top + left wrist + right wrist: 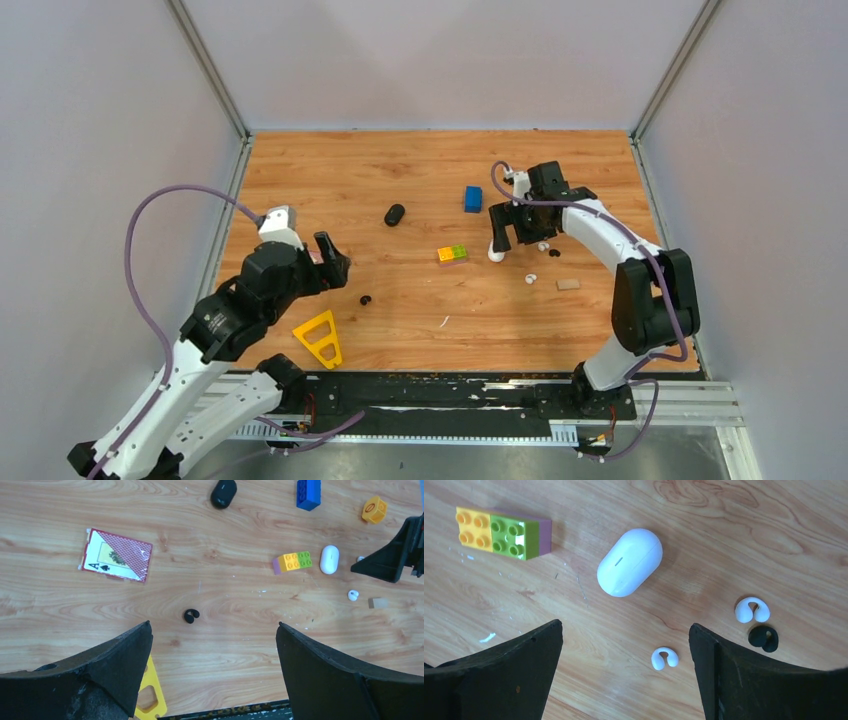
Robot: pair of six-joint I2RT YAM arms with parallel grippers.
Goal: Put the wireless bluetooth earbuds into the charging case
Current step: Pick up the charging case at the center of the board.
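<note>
1. Under the right gripper [625, 630], its fingers spread and empty, lie the shut white charging case [629, 562], two white earbuds [752, 610] and a black earbud [763, 638], probably lined up for picking.
2. Left gripper [214, 627], equally wide and empty, hovers above the lone black earbud [190, 615].

Playing card [116, 555] on the desk [225, 645]: the corner index "A" with a black spade pip beside it reads clearly in the left wrist view. The red lattice part of the card carries no text. A yellow block [374, 509] has an orange oval mark on one face, not legible. No other text, brand or number is readable in any view.
</note>
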